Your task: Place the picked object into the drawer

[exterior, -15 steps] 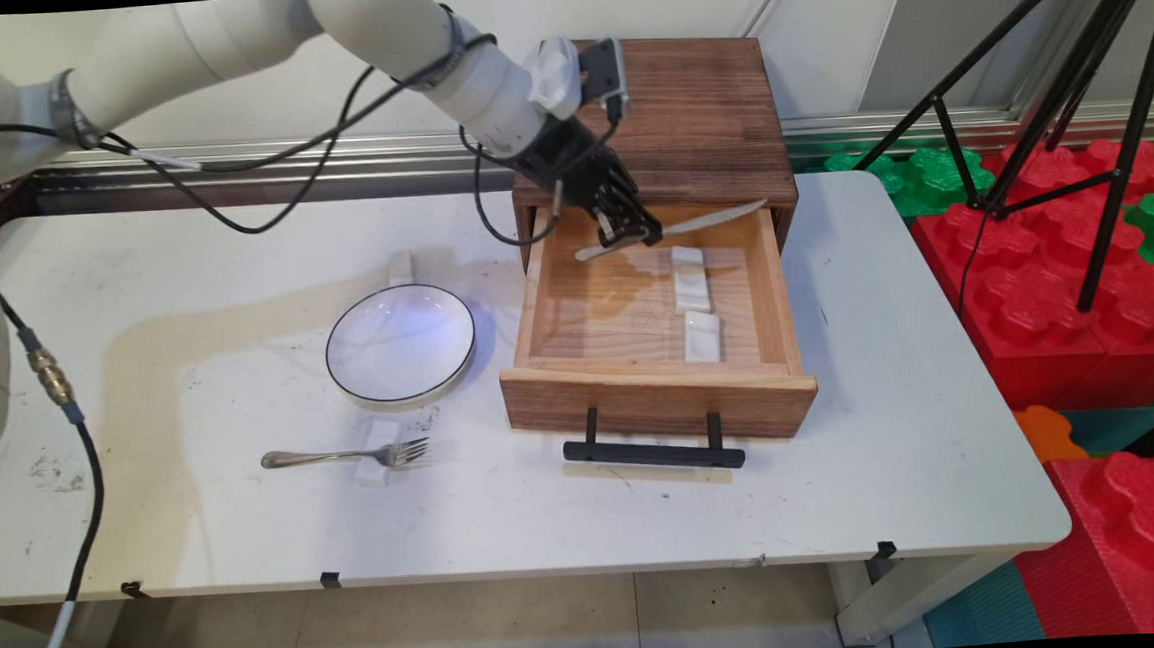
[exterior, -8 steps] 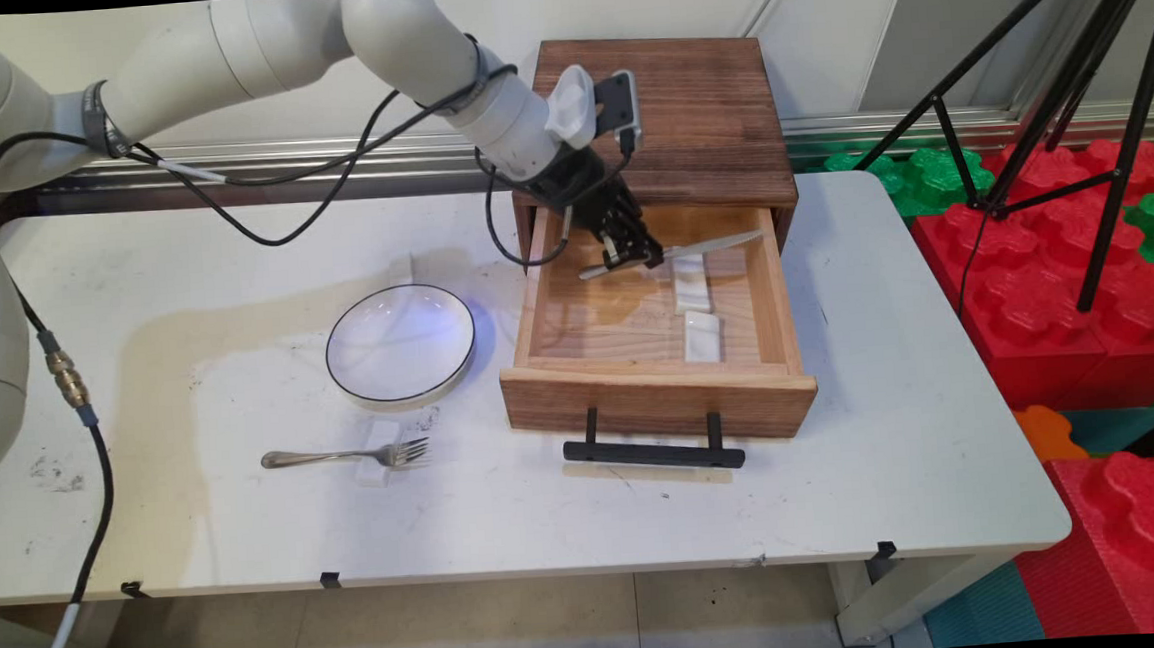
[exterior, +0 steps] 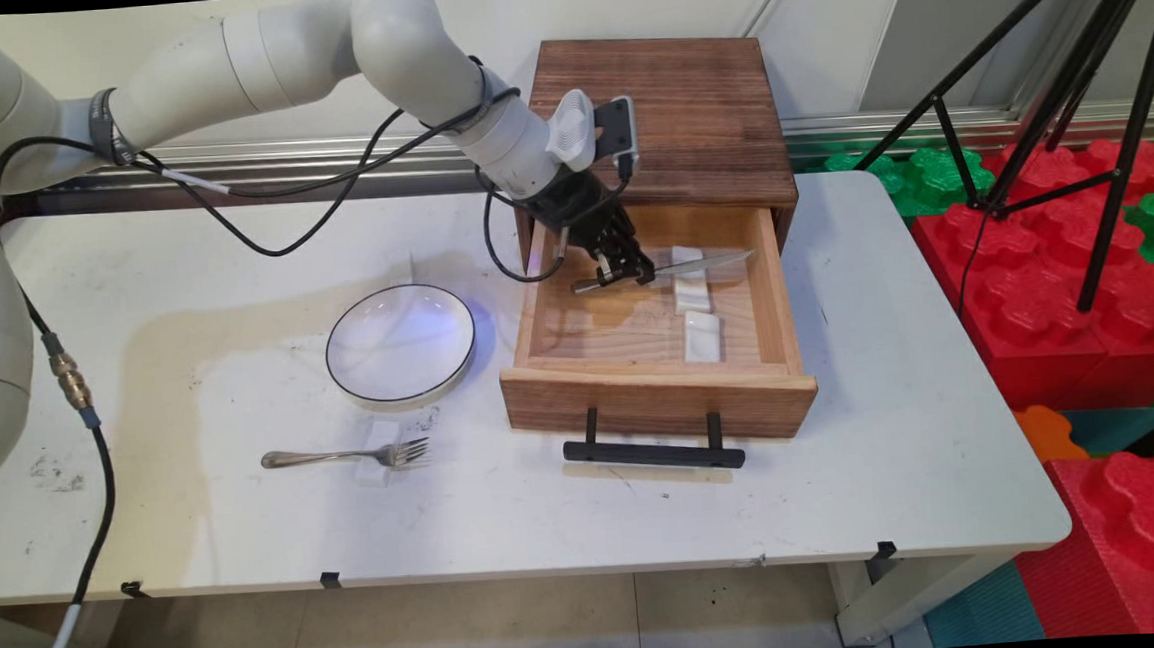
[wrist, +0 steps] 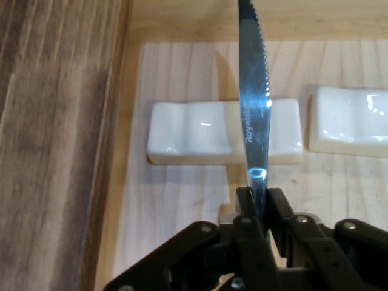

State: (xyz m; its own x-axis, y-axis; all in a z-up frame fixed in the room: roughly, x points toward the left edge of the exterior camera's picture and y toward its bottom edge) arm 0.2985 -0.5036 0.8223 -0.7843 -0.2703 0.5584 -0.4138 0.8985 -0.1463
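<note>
My gripper is shut on a silver table knife, held level inside the open wooden drawer. The serrated blade points right, and the handle end sticks out to the left of the fingers. In the hand view the blade crosses over a white ceramic cutlery rest on the drawer floor; whether it touches the rest I cannot tell. A second white rest lies beside it, nearer the drawer front.
The drawer belongs to a brown wooden cabinet at the table's back. A white plate with a dark rim sits left of the drawer. A fork lies on a white rest nearer the front. Tripod legs and foam blocks stand at right.
The gripper has come down and slightly toward the drawer's front with the knife, bringing the blade low over the rear white rest.
</note>
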